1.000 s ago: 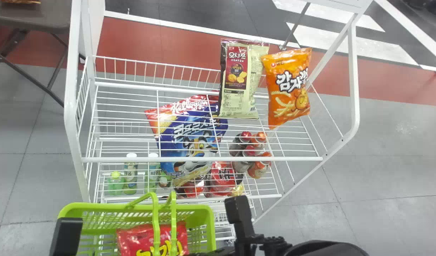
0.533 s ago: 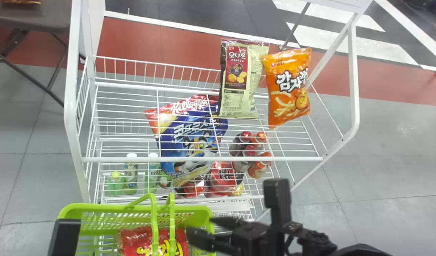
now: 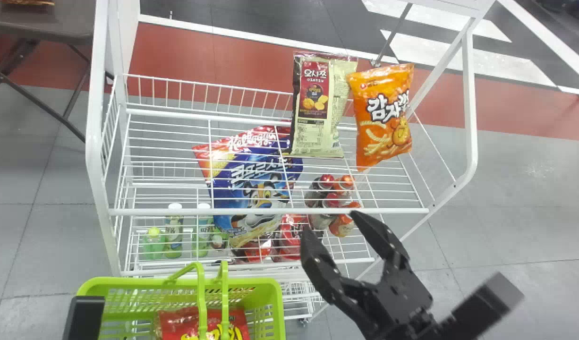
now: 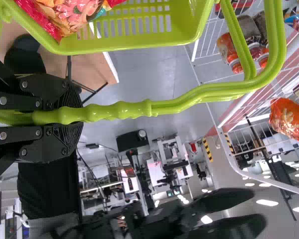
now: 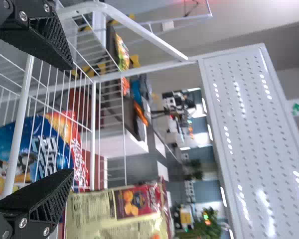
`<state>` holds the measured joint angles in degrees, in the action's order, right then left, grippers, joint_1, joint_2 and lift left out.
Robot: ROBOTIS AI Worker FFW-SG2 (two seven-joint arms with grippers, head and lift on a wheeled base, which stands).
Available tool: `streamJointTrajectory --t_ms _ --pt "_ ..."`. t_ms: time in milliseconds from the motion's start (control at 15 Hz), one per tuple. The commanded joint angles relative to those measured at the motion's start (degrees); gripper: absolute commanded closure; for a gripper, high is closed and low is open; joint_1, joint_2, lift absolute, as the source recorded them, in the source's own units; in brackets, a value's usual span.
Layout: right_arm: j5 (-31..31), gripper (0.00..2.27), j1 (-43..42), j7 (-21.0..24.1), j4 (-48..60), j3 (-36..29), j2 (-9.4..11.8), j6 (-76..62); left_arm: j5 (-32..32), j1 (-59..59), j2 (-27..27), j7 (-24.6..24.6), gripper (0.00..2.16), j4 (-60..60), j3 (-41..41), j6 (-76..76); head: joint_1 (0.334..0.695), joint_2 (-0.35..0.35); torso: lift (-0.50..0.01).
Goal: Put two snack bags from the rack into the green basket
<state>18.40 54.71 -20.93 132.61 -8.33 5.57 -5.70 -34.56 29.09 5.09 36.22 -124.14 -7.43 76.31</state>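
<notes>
Before me stands the white rack (image 3: 152, 212), then the green basket (image 3: 138, 282), handle (image 4: 119, 109) pinched by my left gripper (image 4: 80, 114). My right gripper (image 3: 329, 222) gapes empty. I judge us halfway: red bag (image 3: 181, 325) in, the rack's cream (image 3: 318, 132) or orange bag (image 3: 381, 137) to go.

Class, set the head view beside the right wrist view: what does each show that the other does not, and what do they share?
Head view only: the green basket, the red snack bag inside it, and the bottles.
Right wrist view only: a leafy plant and a green-marked sign.
Both: the rack, blue bag, cream-and-maroon bag and right gripper.
</notes>
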Motion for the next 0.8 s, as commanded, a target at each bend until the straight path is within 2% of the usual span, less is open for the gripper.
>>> streamJointTrajectory --t_ms 0,200,267,467,733 --pt "1.29 0.09 3.83 0.45 -0.95 -0.64 -0.64 -5.41 -0.16 0.01 0.19 0.25 2.14 0.92 -0.13 -0.06 0.695 -0.350 -0.007" --pt "-1.97 0.10 5.85 5.99 -0.60 2.61 -0.64 -7.35 -1.48 0.01 0.36 1.31 2.14 2.59 -0.04 -0.06 0.695 -0.350 -0.007" --pt "-5.48 0.10 6.20 7.84 0.10 5.07 -0.47 -7.35 -1.56 0.18 0.36 1.39 2.14 2.85 0.22 -0.06 0.695 -0.350 -0.007" --pt "-9.96 0.10 5.85 9.51 0.01 9.38 -0.12 -7.35 -2.00 1.32 0.36 2.27 2.14 2.32 0.92 -0.06 0.695 -0.350 -0.007" --pt "-10.31 0.10 5.59 9.51 0.28 9.29 0.59 -7.35 -1.65 2.11 -0.08 1.66 2.14 1.71 0.92 -0.24 0.695 -0.350 -0.007"
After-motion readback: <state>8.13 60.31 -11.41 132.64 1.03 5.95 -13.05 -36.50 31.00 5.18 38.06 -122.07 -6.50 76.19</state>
